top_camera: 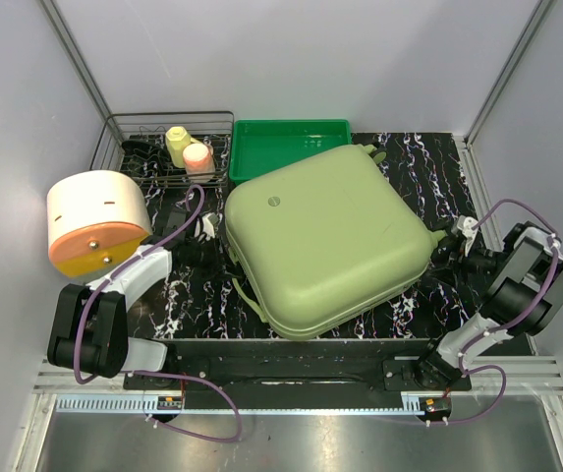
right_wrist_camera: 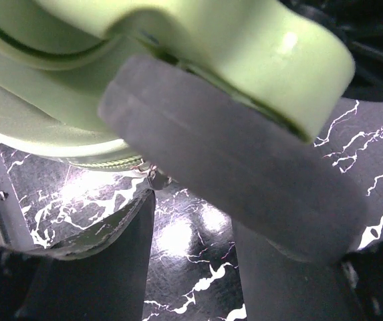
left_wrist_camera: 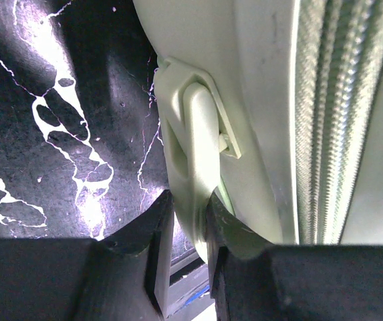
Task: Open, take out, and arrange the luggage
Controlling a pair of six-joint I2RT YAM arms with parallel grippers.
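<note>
The luggage (top_camera: 325,236) is a pale olive-green hard-shell suitcase lying flat and closed in the middle of the black marbled table (top_camera: 409,310). My left gripper (top_camera: 205,234) is at its left side. In the left wrist view the left gripper (left_wrist_camera: 190,207) is shut on the suitcase's pale green side handle (left_wrist_camera: 201,140), beside the zip rim (left_wrist_camera: 321,120). My right gripper (top_camera: 448,246) is at the suitcase's right corner. In the right wrist view the right gripper (right_wrist_camera: 191,221) is open and empty, under a grey wheel (right_wrist_camera: 231,167), with a zip pull (right_wrist_camera: 154,177) just ahead.
A bright green shallow tray (top_camera: 291,147) stands behind the suitcase. A wire rack (top_camera: 124,133) at the back left holds a yellow bottle (top_camera: 177,145) and a pink cup (top_camera: 197,157). A round white and orange container (top_camera: 94,221) sits at the left. Walls enclose the table.
</note>
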